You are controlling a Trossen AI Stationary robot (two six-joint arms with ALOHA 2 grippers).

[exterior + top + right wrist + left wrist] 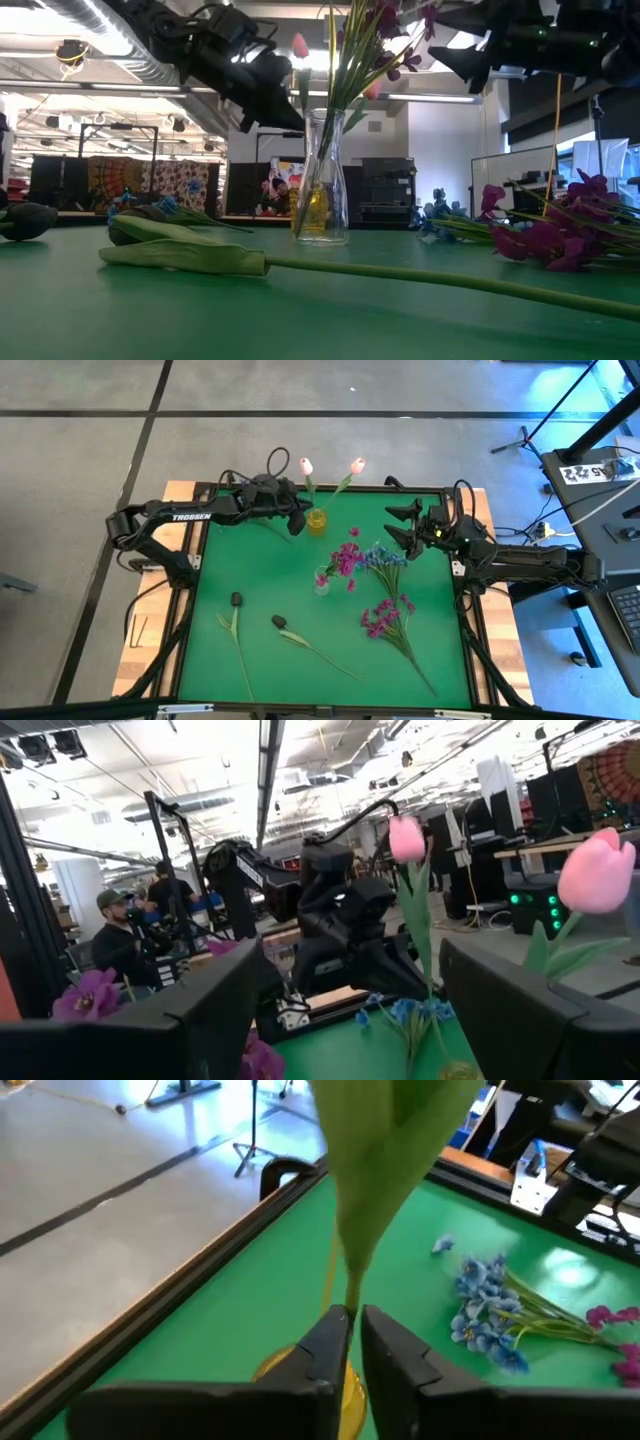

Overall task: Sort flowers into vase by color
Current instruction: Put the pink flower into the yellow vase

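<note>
Dark fingers of the left gripper point(296, 518) sit almost together at the far edge of the green tabletop point(290, 580), right beside the yellow vase point(317, 521). In the left wrist view the narrow gap between them holds a green tulip stem, so I judge the gripper closed on a stem at the vase mouth. One other pink tulip point(306, 465) already stands in that vase, its stem running up and away from the gripper toward the far rim.

The right gripper point(402, 526) hangs open above the right side of the tabletop, jaws wide in its wrist view, facing the vase and the left arm across it.

Outward from there lie the loose flowers. The blue flowers point(384, 557) are nearest the right gripper, just below it in the high view, stems pointing toward the near right corner. A magenta spray point(384, 616) lies further toward the near edge on a similar diagonal. More magenta blooms stand in a clear vase point(322, 585) at mid-table. Two dark buds point(237, 600) lie on the near left, stems running toward the near edge; the left arm is the closer one to these.

For the blue or magenta stems the right arm looks better placed, closing across the stem rather than along it.
</note>
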